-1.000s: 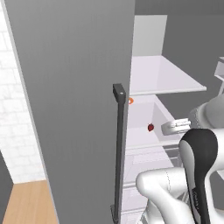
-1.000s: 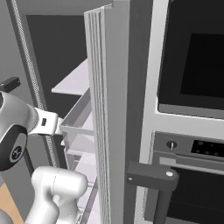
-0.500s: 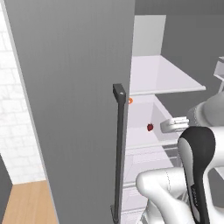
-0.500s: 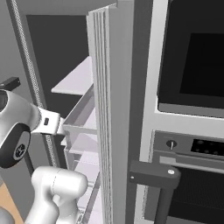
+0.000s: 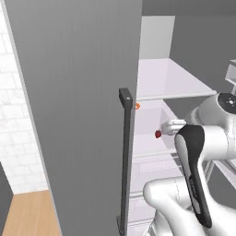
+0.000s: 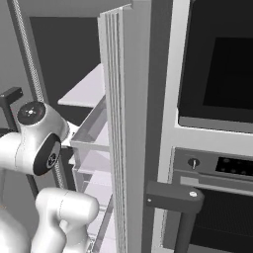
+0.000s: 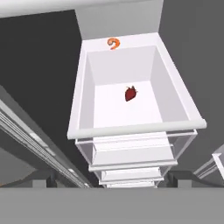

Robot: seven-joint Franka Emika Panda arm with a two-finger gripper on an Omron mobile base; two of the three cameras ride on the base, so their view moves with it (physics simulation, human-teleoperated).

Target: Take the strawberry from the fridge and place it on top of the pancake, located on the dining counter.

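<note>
The strawberry (image 7: pixel 130 93) lay alone on the floor of a white fridge bin (image 7: pixel 135 128), with an orange food piece (image 7: pixel 113 43) behind on the rim. Our gripper (image 5: pixel 173 126) hovered above, fingers spread wide, holding nothing. We judged a steep descent could clip the bin wall or nudge the berry aside.

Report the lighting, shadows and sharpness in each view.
Hand view: flat even light, the strawberry sharp in its white bin, no glare. Left base view: soft shading, the fridge door uniformly grey. Right base view: crisp edges, the oven window dark.
</note>
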